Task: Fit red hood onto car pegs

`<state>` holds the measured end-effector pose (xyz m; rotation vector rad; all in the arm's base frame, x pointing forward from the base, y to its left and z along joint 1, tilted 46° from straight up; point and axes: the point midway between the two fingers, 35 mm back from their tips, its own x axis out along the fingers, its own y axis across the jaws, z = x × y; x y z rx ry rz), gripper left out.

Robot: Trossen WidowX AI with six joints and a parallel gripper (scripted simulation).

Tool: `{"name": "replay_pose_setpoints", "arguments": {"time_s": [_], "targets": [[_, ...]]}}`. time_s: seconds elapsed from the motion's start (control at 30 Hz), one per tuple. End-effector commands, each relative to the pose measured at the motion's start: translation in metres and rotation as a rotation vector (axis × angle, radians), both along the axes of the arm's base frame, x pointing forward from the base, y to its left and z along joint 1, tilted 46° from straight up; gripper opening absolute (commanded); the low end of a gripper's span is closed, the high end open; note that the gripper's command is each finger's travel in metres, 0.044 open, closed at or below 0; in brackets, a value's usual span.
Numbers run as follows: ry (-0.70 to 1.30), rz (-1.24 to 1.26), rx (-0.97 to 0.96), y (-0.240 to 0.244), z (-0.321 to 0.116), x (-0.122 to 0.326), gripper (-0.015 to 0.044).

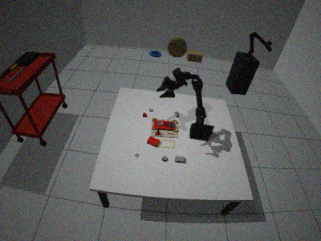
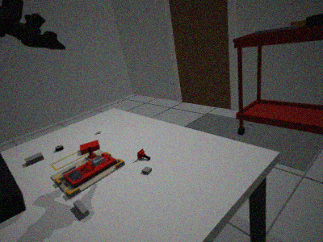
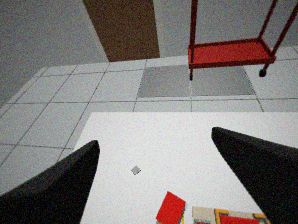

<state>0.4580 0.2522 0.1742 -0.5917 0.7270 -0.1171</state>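
The red hood [image 1: 153, 140] [image 2: 90, 147] [image 3: 171, 207] lies on the table beside the jig. The red chassis [image 1: 164, 121] [image 2: 89, 170] sits in the pale jig [image 1: 172, 135] [image 3: 202, 215] with yellow corners. Grey parts show on its deck; the engine and pegs are too small to tell apart. My gripper [image 1: 160, 92] [image 3: 156, 138] is open and empty, high above the table and away from the hood; part of it shows at the upper left of the exterior view. The hood's corner holes cannot be made out.
A yellow outline [image 1: 175, 144] lies beside the hood. A small red part [image 1: 144, 115] [image 2: 141, 154], a grey block [image 1: 180, 159] [image 2: 34, 157], a dark round piece [image 1: 164, 158] [image 2: 59, 148] and another grey block [image 2: 81, 209] lie around the jig. A red cart [image 1: 39, 110] stands beyond the table.
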Motion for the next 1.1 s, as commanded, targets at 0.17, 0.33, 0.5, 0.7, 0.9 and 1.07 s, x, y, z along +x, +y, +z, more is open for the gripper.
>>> {"name": "replay_pose_setpoints", "arguments": {"time_s": [0.17, 0.33, 0.5, 0.7, 0.9, 1.07], "targets": [[0.15, -0.299, 0.015, -0.077, -0.107, 0.02, 0.044], [0.222, -0.49, 0.018, -0.127, -0.164, 0.018, 0.044], [0.288, -0.688, 0.014, -0.177, -0.218, 0.004, 0.044], [0.357, -0.934, -0.005, -0.236, -0.278, -0.028, 0.044], [0.401, -1.117, -0.031, -0.276, -0.316, -0.059, 0.044], [0.401, -1.117, -0.031, -0.276, -0.316, -0.059, 0.044]]}}
